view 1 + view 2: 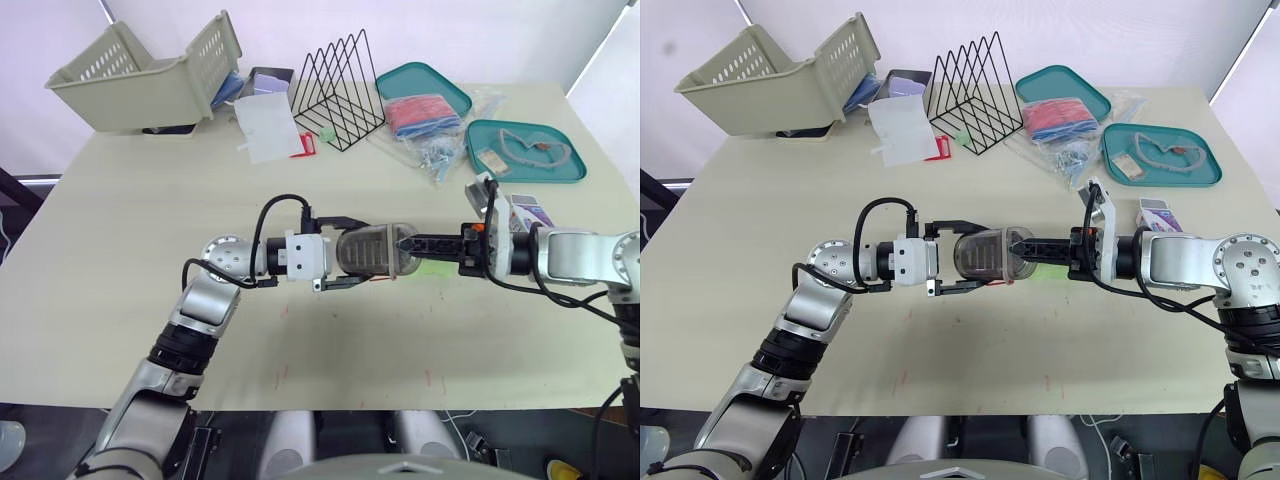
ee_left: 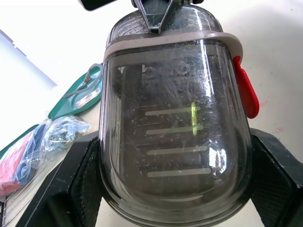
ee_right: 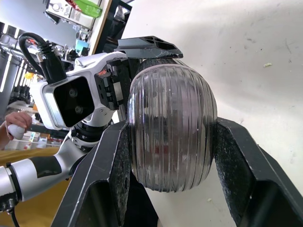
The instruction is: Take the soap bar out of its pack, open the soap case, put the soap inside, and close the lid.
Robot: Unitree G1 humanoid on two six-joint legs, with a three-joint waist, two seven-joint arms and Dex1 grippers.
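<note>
Soap case point(image 1: 372, 250), smoky translucent grey plastic, rounded, ribbed shell with a grey rim band, lies on its side at frame centre over the pale wooden bench point(image 1: 130, 250). Cannot tell if it touches the bench. Red latch tab point(image 2: 246, 90) sits on one edge of the rim. The halves look closed together; contents not readable through the plastic.

Left gripper point(image 1: 350, 252) comes in from the left of the frame. Its two black fingers point(image 2: 80, 184) are closed onto the case's flanks, one on each side, touching. Right gripper point(image 1: 1025, 247) comes in from the right of the frame. Its fingers point(image 3: 104, 179) clamp the opposite, ribbed end, both pads against the shell. So the case is held between the two grippers, end to end.

A small white and purple box point(image 1: 1160, 215) lies on the bench at right, just beside the right arm. A pale green patch point(image 1: 430, 268) shows on the bench under the right gripper; cannot tell what it is.

Top of frame:
- beige slotted plastic basket point(image 1: 140, 85), tipped, upper left
- white sheet point(image 1: 265, 125) beside it
- black wire file rack point(image 1: 335, 90), top centre
- two teal trays point(image 1: 425, 85) point(image 1: 525, 150), upper right
- clear bag of red and blue items point(image 1: 425, 113) on the nearer-to-centre tray

A person's hand point(image 3: 16, 125) shows at the far left edge of the right wrist view.
</note>
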